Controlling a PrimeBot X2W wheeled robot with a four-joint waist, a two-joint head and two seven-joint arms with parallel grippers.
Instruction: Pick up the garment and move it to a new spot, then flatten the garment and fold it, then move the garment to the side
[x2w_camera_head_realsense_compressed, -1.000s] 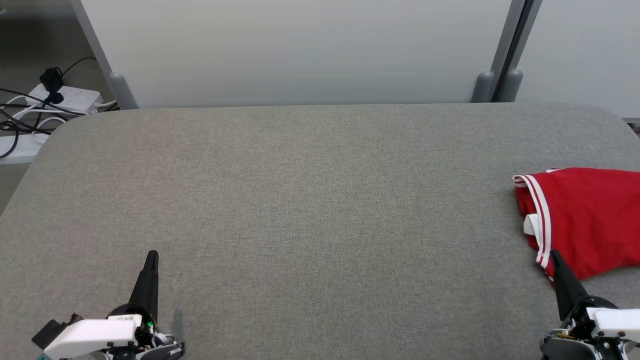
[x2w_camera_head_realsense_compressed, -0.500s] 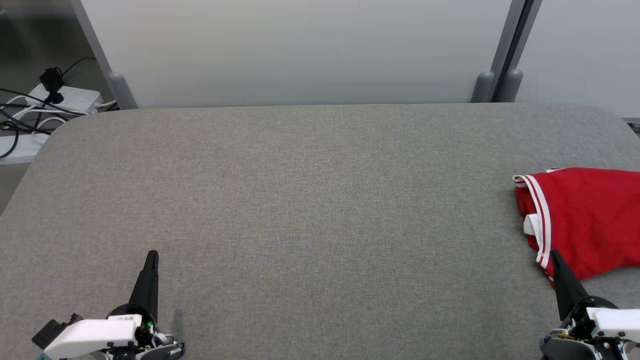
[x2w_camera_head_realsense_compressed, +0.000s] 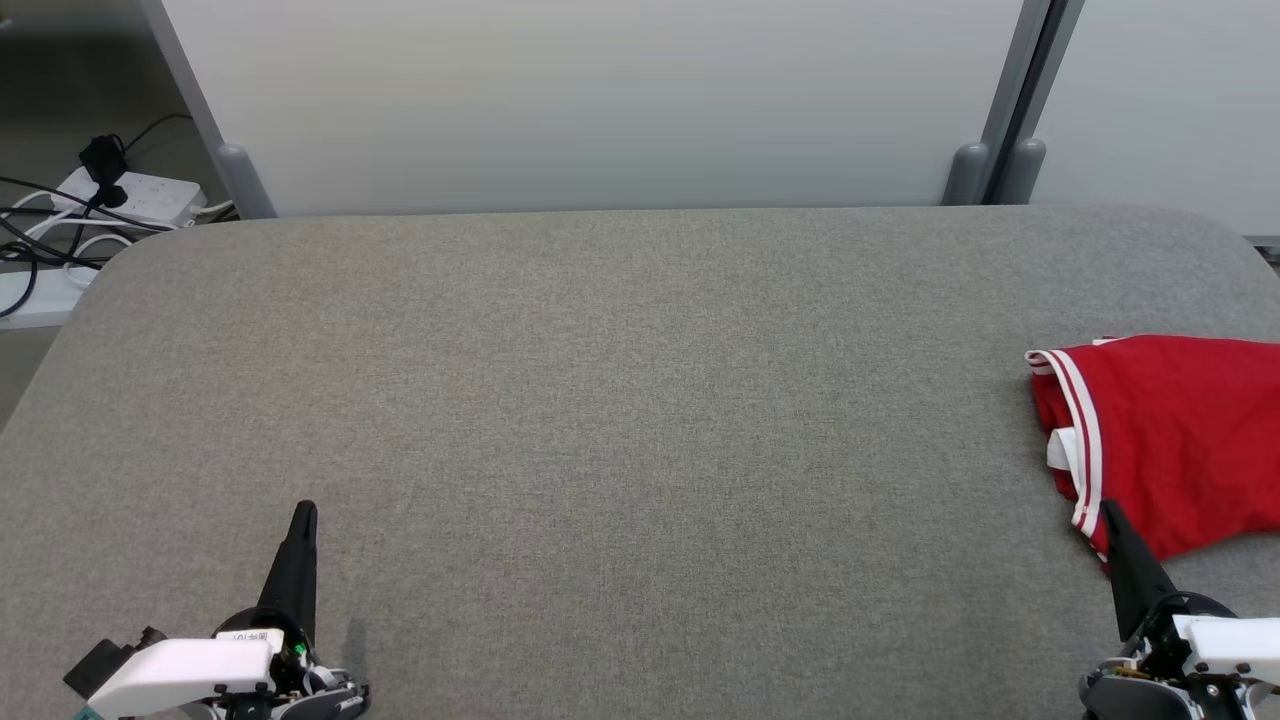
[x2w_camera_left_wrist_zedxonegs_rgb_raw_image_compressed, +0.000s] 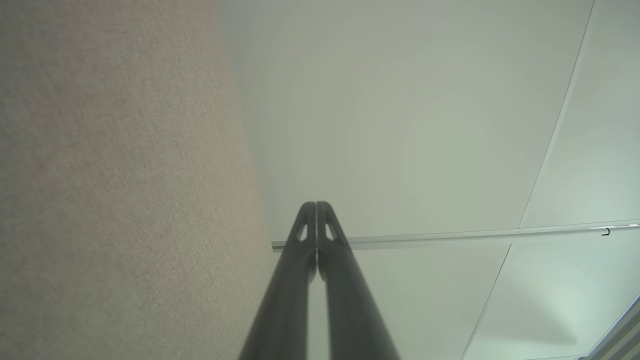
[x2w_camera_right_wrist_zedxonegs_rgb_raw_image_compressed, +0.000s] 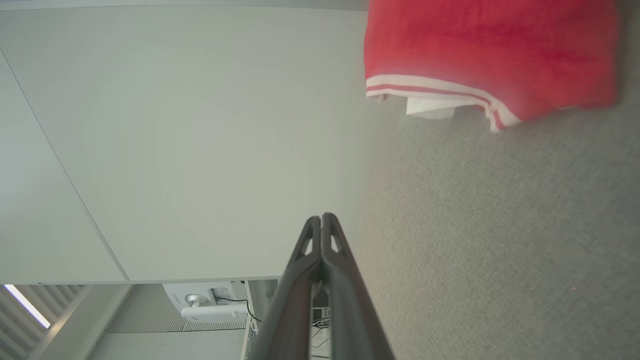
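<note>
While both arms sit parked, start off the table's (x2w_camera_head_realsense_compressed: 640, 400) far left corner, where a power strip (x2w_camera_head_realsense_compressed: 140, 190) lies among its cables. At the table's near left edge the left gripper (x2w_camera_head_realsense_compressed: 303, 515) points up the cloth top, fingers pressed tight together and holding nothing. Over at the near right edge the right gripper (x2w_camera_head_realsense_compressed: 1108, 512) is just the same: fingers closed, empty, tip near the garment (x2w_camera_head_realsense_compressed: 1170, 440) but apart from it. That red garment with white striped trim lies folded at the table's right edge, running out of the head view. It looks soft, light and limp, likely to sag and drag on the cloth. The striped hem, a firmer seam, looks the best place to pinch. Against a second ago nothing has shifted, neither grippers nor garment.
</note>
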